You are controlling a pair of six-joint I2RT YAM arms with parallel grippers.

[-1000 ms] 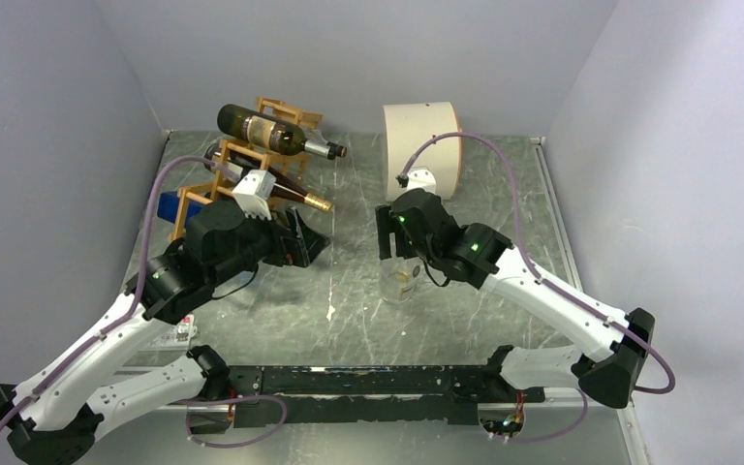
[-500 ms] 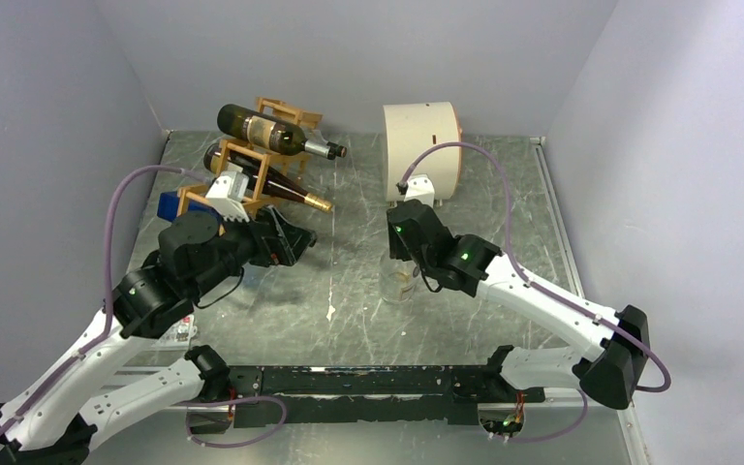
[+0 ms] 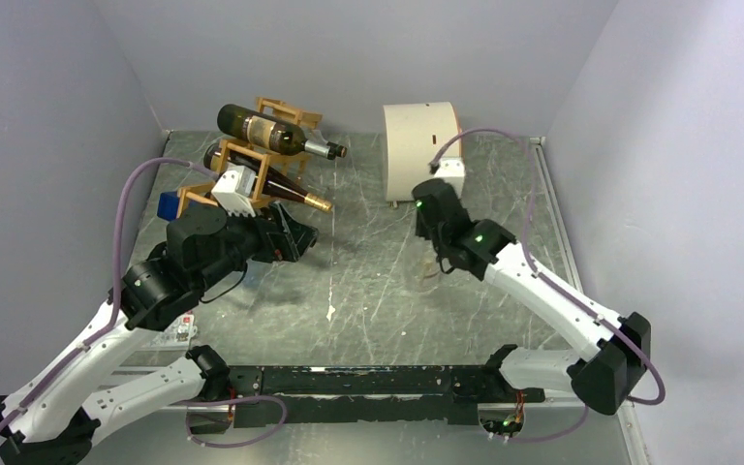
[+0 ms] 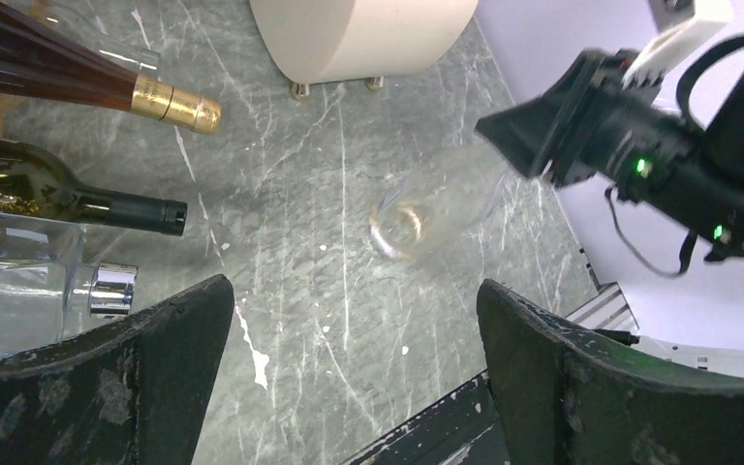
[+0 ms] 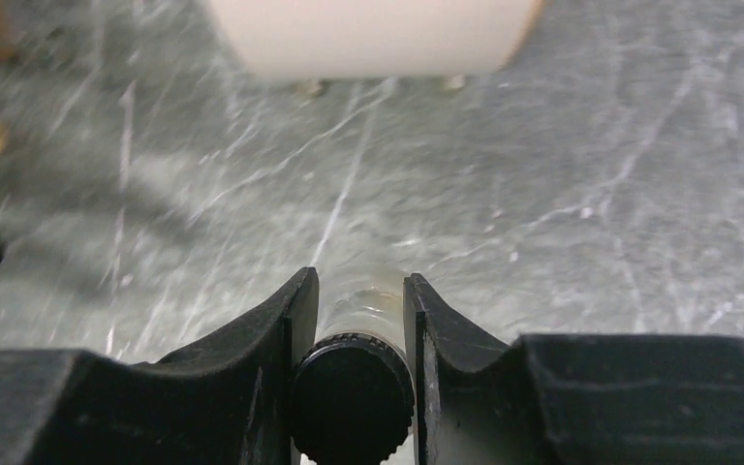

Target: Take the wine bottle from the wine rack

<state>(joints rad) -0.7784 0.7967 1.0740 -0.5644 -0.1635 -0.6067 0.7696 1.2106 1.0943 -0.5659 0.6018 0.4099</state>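
The orange-brown wine rack [image 3: 252,160] stands at the back left. A dark wine bottle [image 3: 271,133] lies on its top, and a brown gold-capped bottle [image 3: 291,192] lies lower down. In the left wrist view the gold-capped bottle [image 4: 77,82], a dark green bottle [image 4: 77,199] and a clear silver-capped bottle [image 4: 29,291] show at the left. My left gripper [image 3: 295,237] hangs open just in front of the rack, holding nothing. My right gripper [image 5: 360,281] is shut on the black-capped neck of a clear glass bottle [image 4: 436,203], tilted over the table's middle.
A cream cylindrical drum [image 3: 421,145] stands at the back, close behind the right arm. A blue block [image 3: 170,205] sits left of the rack. A small flat item [image 3: 179,332] lies near the front left. Grey walls enclose three sides.
My right gripper has closed on the clear bottle's neck and swung it right and back toward the drum. The left arm has drawn back slightly, still open.
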